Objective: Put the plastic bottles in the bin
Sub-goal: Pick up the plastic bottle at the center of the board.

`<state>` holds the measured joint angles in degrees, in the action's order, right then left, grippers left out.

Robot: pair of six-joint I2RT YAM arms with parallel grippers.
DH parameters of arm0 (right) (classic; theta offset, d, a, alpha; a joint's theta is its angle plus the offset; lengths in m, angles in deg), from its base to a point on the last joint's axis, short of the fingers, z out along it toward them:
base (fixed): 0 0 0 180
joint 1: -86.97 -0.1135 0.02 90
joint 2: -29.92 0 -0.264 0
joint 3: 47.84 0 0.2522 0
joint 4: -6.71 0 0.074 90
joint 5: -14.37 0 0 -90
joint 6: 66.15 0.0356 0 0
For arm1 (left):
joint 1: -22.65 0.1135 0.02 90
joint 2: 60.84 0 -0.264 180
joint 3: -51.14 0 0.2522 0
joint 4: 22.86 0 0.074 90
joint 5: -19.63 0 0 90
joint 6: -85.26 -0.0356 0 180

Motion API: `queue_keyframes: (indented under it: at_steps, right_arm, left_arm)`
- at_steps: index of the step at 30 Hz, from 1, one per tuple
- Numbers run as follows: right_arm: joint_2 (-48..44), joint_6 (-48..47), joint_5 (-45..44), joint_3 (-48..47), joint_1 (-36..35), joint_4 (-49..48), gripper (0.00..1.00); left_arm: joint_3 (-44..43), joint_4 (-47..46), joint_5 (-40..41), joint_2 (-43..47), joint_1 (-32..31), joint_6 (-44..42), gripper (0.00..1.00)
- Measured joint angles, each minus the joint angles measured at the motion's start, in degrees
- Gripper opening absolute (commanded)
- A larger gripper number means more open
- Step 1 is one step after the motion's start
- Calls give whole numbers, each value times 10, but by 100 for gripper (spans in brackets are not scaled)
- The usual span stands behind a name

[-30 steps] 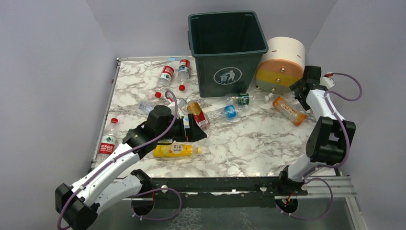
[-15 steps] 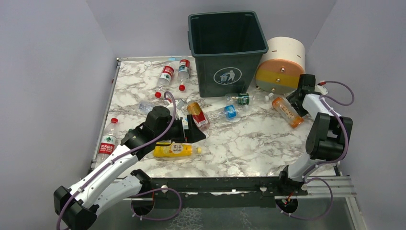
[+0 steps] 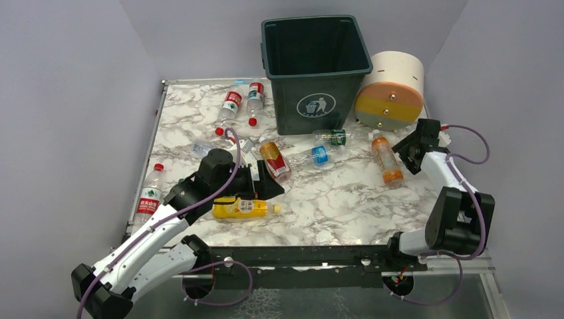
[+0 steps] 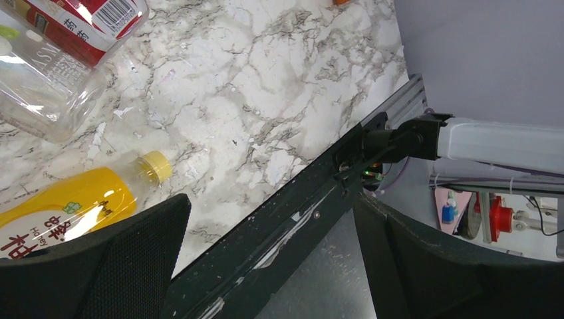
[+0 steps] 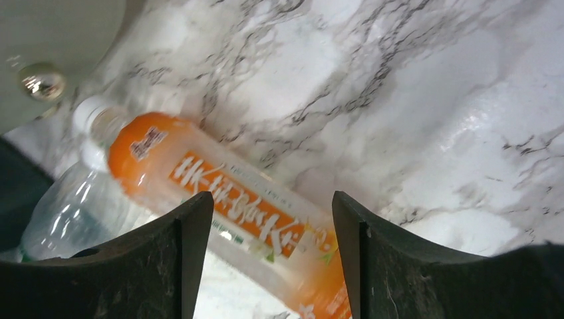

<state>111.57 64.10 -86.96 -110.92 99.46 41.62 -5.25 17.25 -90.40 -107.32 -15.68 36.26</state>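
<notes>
1. The left gripper [image 4: 271, 199] is wide open and holds nothing. It hangs well above the tabletop [image 3: 346, 199], left of centre and toward the near edge.
2. On its near side the yellow-orange bottle [image 3: 243, 208] lies flat with its yellow cap pointing right. In the wrist view it runs partly under one finger; contact unclear.
3. Just beyond that gripper the red-and-gold bottle [image 3: 274, 159] lies on its side, with a clear bottle [image 4: 40, 86] right beside it.
4. The right gripper [image 5: 271, 206] is by the right edge, with both fingers to the right of the orange bottle [image 3: 387, 158]. The jaws are partway shut; they do not pinch it.
5. The orange bottle lies flat on the tabletop, white cap toward the far edge, near the cream-and-orange cylinder [image 3: 392, 93].
6. The bin [image 3: 319, 100] stands upright at the middle of the far edge, its white litter symbol facing the near edge. The cylinder lies on its side just right of it.
7. The blue-label bottle [image 3: 312, 156] and the green-label bottle [image 3: 336, 137] lie flat just in front of the bin.
8. Two red-label bottles [image 3: 231, 105] [image 3: 255, 95] lie left of the bin, near the far edge.
9. A red-capped bottle [image 3: 149, 194] lies along the left edge, cap toward the far edge.
</notes>
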Motion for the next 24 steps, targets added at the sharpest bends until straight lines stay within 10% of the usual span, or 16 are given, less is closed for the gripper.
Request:
queue_keyframes:
  at_steps: [24]
  right_arm:
    - [-71,-3,126,38,-114,-11,72]
  left_arm:
    - [0,4,1,29,0,12,99]
